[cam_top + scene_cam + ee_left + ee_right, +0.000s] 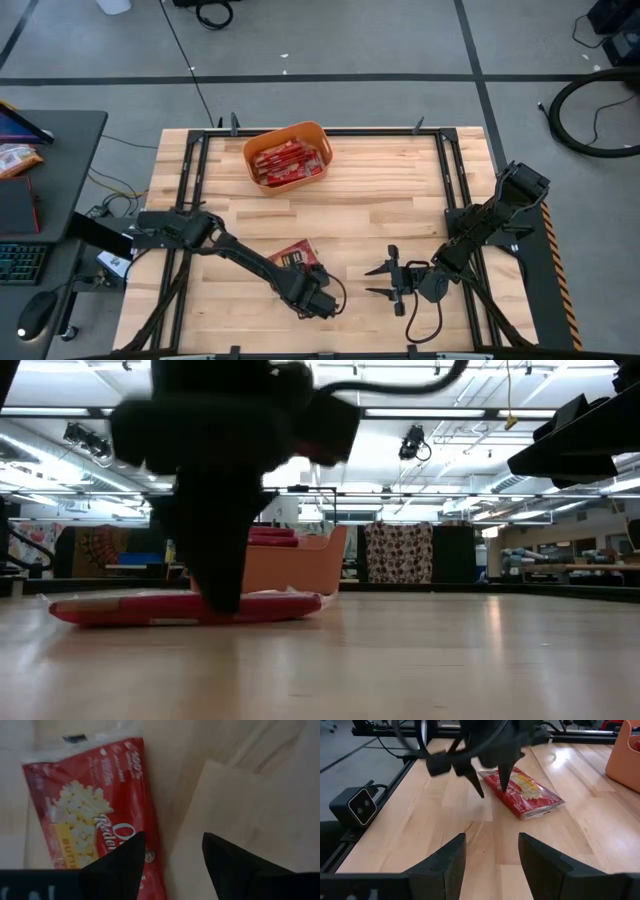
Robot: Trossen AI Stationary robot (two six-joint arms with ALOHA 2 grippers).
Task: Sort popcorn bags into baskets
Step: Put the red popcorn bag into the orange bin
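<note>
One red popcorn bag [293,255] lies flat on the wood near the table's near edge, also seen in the low view [180,607] and the right wrist view [530,792]. My left gripper [311,291] is open and points down at the bag's near-right edge. In its wrist view [172,852] one finger stands over the bag [90,805] and the other over bare wood. The orange basket [300,128] sits at the far middle with several red packets inside. My right gripper [383,281] is open, to the bag's right, facing it [492,850]. My left gripper comes at the bag from above, pointing down, jaws astride its long right edge [152,835]. One fingertip [504,785] is at the bag's top face and the other is beside the bag over the wood. Whether either tip touches, I cannot tell.
Black frame rails [190,170] run along the table's sides. A side desk [50,170] at the left carries a keyboard, a mouse and an orange-and-white snack bag [15,158]. A cable loops below my right gripper [425,325]. Bare wood lies between the bag and the basket.
</note>
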